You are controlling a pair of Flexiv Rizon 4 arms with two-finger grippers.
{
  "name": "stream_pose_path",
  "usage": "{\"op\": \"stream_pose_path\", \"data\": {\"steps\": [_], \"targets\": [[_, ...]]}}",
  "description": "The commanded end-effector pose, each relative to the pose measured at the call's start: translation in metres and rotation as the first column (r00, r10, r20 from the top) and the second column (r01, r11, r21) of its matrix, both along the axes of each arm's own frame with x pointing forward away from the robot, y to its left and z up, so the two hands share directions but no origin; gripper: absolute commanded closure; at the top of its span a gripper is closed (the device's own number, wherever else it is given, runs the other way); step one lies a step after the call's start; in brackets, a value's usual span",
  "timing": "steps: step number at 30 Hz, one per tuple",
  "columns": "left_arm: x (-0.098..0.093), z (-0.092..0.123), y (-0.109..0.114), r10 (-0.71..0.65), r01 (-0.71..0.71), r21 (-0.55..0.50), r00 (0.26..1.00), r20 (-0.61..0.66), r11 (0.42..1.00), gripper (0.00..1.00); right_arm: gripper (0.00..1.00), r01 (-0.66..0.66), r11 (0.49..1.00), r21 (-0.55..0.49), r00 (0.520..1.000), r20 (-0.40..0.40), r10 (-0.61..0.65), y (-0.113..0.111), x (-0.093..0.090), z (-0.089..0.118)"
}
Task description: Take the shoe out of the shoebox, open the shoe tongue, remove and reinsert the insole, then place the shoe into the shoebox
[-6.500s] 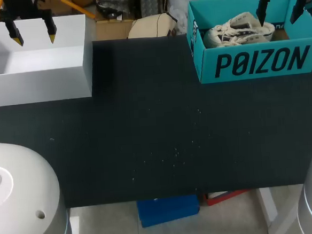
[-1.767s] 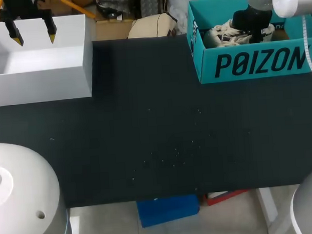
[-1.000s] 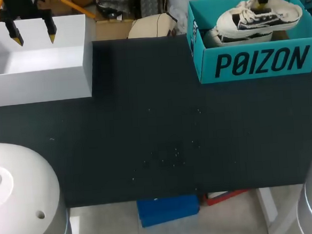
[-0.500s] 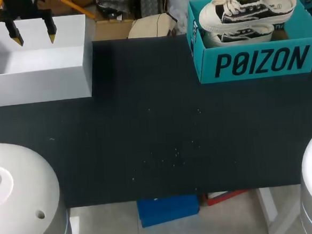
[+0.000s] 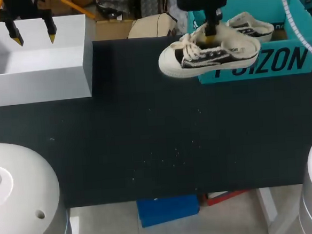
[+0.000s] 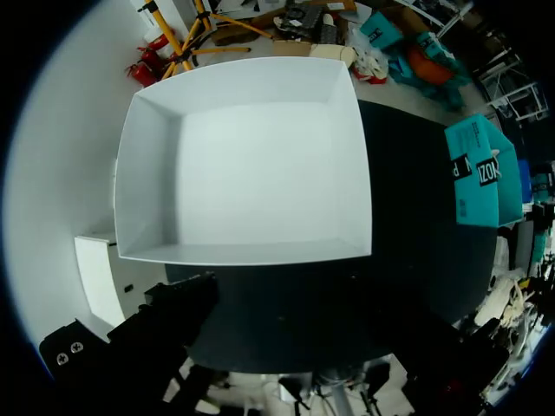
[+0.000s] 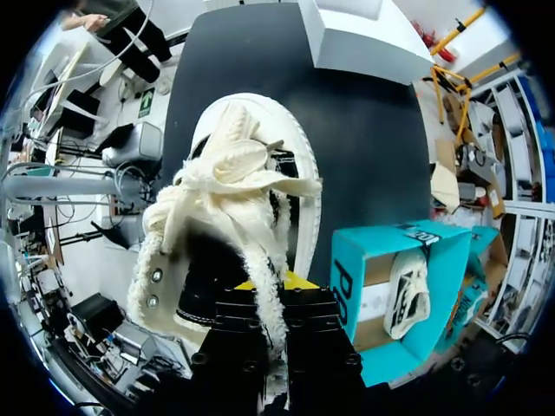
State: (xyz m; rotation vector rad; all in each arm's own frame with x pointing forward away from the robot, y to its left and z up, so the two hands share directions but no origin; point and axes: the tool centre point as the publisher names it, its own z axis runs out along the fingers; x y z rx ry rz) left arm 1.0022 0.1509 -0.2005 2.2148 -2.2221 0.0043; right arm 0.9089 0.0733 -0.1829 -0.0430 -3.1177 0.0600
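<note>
the right jaws are clamped on the collar of the black-and-white shoe point(image 5: 208, 57), which hangs in the air over the desk point(image 5: 147, 139), just in front of the teal shoebox point(image 5: 296, 59), toe towards the white box point(image 5: 41, 82). a second shoe point(image 5: 251, 25) lies inside the shoebox. the left jaws stand wide apart and empty above the white box.
</note>
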Motion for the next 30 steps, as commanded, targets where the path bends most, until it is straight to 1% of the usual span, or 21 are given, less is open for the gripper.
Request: {"op": "stream_pose_path", "data": {"steps": [1,5,6,10,14,22,24,30], "targets": [[0.000,0.000,-0.001,0.002,-0.002,0.003,1.000,-0.002,1.000,0.00,1.00,0.001,1.000,-0.009,0.999,0.042,-0.001,0.042,-0.028,-0.030],[0.000,0.000,-0.001,0.002,-0.002,0.003,1.000,-0.002,1.000,0.00,1.00,-0.006,1.000,0.002,1.000,0.031,0.006,0.071,-0.044,-0.052],[0.000,0.000,-0.001,0.002,-0.002,0.003,1.000,-0.002,1.000,0.00,1.00,-0.009,1.000,0.002,1.000,0.018,0.009,0.076,-0.048,-0.058],[0.000,0.000,-0.001,0.002,-0.002,0.003,1.000,-0.002,1.000,0.00,1.00,-0.012,1.000,0.005,1.000,0.010,0.012,0.091,-0.058,-0.082],[0.000,0.000,-0.001,0.002,-0.002,0.003,1.000,-0.002,1.000,0.00,1.00,-0.020,1.000,0.018,1.000,0.004,0.020,0.106,-0.064,-0.103],[0.000,0.000,-0.001,0.002,-0.002,0.003,1.000,-0.002,1.000,0.00,1.00,-0.029,0.998,0.052,1.000,-0.007,0.029,0.138,-0.067,-0.143],[0.000,0.000,-0.001,0.002,-0.002,0.003,1.000,-0.002,1.000,0.00,1.00,-0.028,0.998,0.052,1.000,-0.008,0.029,0.143,-0.065,-0.154],[0.000,0.000,-0.001,0.002,-0.002,0.003,1.000,-0.002,1.000,0.00,1.00,-0.028,0.998,0.049,0.999,-0.014,0.029,0.152,-0.062,-0.178]]}}
